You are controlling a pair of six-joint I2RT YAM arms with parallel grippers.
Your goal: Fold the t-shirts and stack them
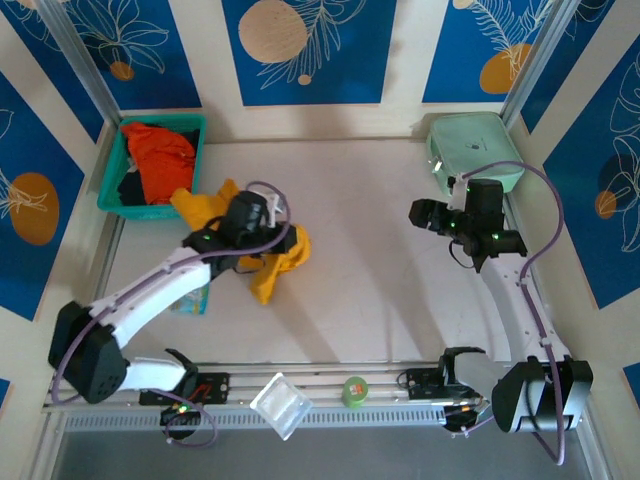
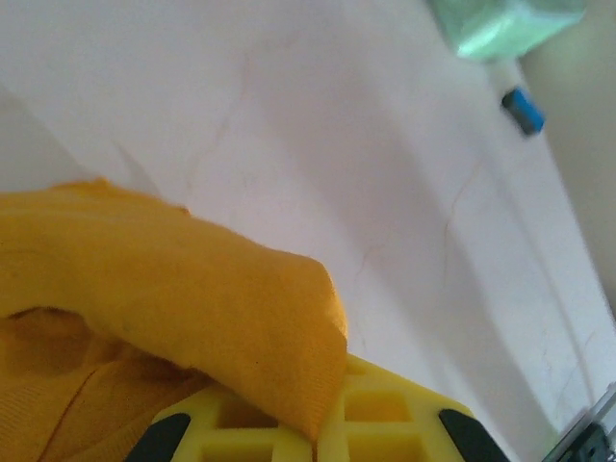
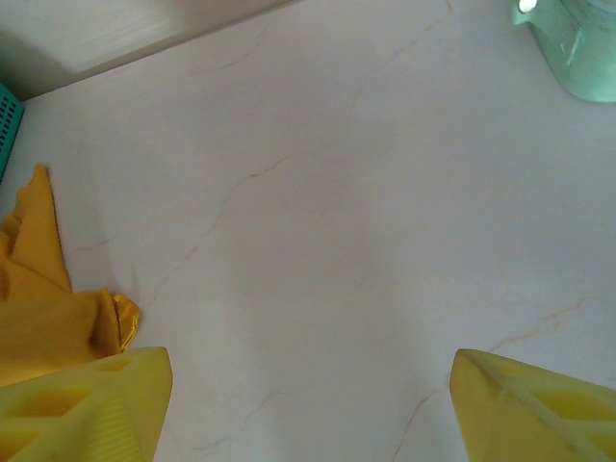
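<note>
The mustard-yellow t-shirt lies crumpled on the table left of centre, one part trailing toward the basket. My left gripper is shut on a fold of it. In the left wrist view the yellow cloth drapes over and between the closed fingers of the left gripper. The red-orange t-shirt is bunched in the teal basket at the back left. My right gripper hangs open over bare table at the right. The right gripper has nothing between its fingers, and the yellow t-shirt lies far to its left.
A mint-green box stands at the back right, close behind the right arm. Dark clothes share the basket. A green roll and a clear plastic tub rest on the front rail. Open tabletop lies between the arms.
</note>
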